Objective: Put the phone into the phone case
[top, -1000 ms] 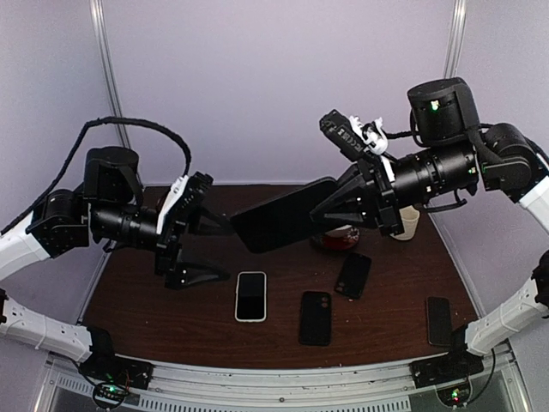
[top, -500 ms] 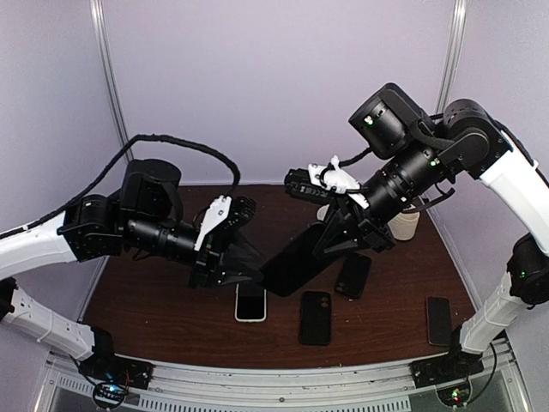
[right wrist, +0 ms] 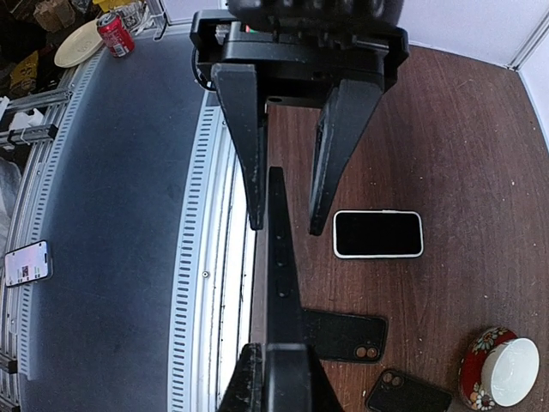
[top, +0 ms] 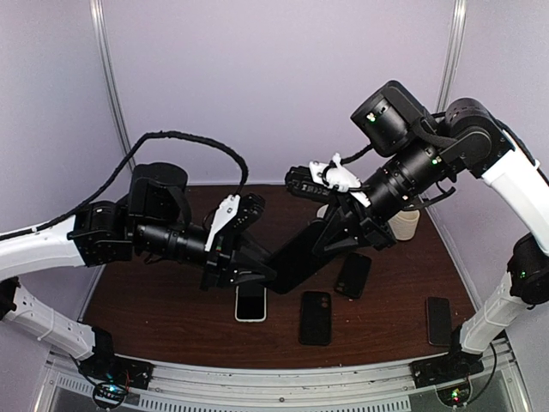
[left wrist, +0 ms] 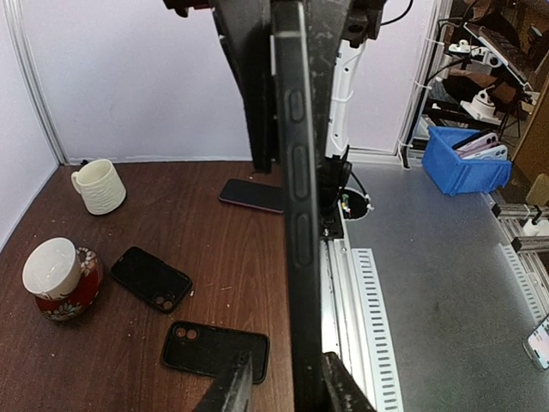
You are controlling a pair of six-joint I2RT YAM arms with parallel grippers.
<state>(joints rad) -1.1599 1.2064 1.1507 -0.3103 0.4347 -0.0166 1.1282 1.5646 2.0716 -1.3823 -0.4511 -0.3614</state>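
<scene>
Brown tabletop (top: 154,318) lies well below the phone (top: 300,257), a dark slab hanging tilted in mid-air between the arms. The right gripper (top: 347,239) is clenched on its upper end. The left gripper (right wrist: 285,227) straddles the lower end; whether it presses cannot be told. Best to centre the edge, squeeze squarely, and only then release right, with the black case (top: 315,318) waiting below.

A black slab (top: 300,253) with side buttons, phone or case unclear, hangs tilted in midair; a white-rimmed phone (top: 250,302) lies flat beneath.
</scene>
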